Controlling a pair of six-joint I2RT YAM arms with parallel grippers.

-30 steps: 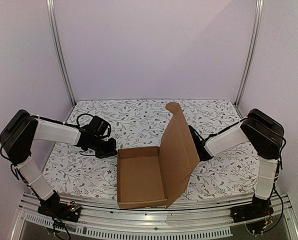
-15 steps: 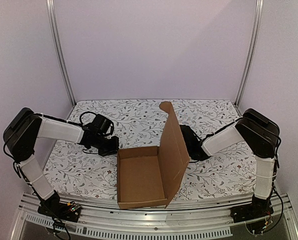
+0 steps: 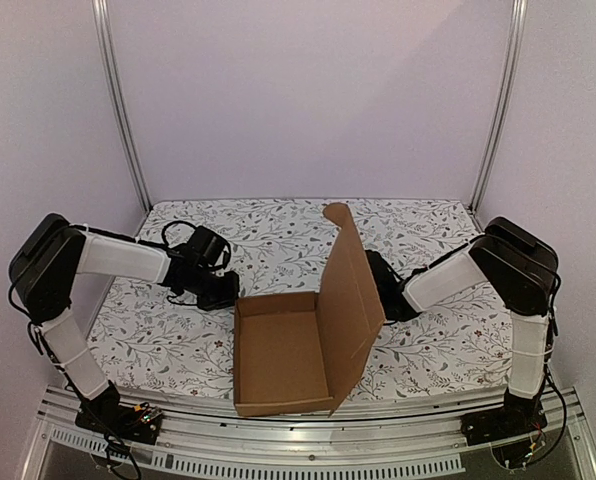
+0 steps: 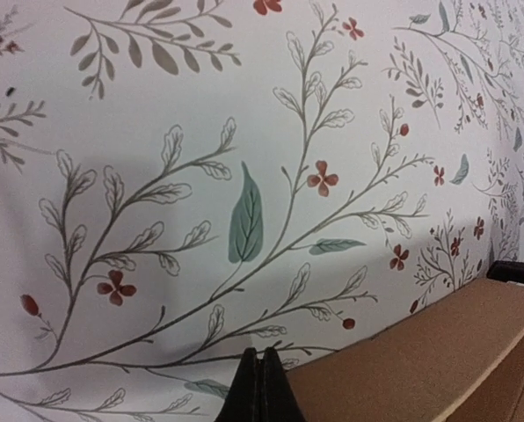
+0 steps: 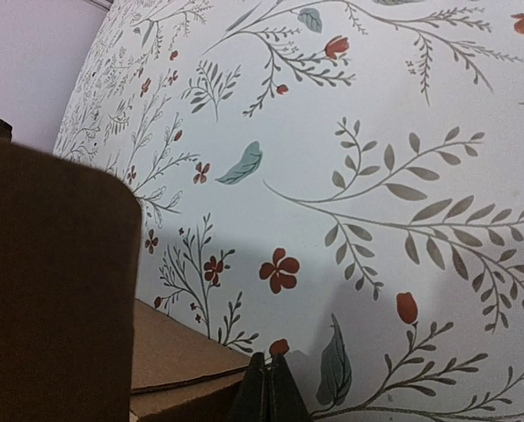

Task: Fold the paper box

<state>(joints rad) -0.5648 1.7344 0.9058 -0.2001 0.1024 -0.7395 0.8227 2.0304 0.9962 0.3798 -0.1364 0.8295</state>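
The paper box (image 3: 278, 358) is a brown cardboard tray at the table's near edge. Its big lid flap (image 3: 350, 300) stands almost upright on the right side. My left gripper (image 3: 226, 293) is shut and empty, low over the cloth, just off the tray's far left corner. In the left wrist view its fingertips (image 4: 262, 387) are pressed together beside the box wall (image 4: 438, 352). My right gripper (image 3: 382, 288) is shut and empty behind the lid, partly hidden by it. The right wrist view shows it (image 5: 269, 389) next to the lid's back (image 5: 51, 290) and a lower flap (image 5: 174, 362).
A white cloth with a leaf and flower print (image 3: 278, 235) covers the table. Metal posts (image 3: 118, 100) stand at the back corners before a plain wall. The metal front rail (image 3: 298, 440) runs just below the box.
The lid has swung from leaning right to nearly upright. My left gripper has barely moved, still close to the tray's corner. My right gripper has barely moved behind the lid.
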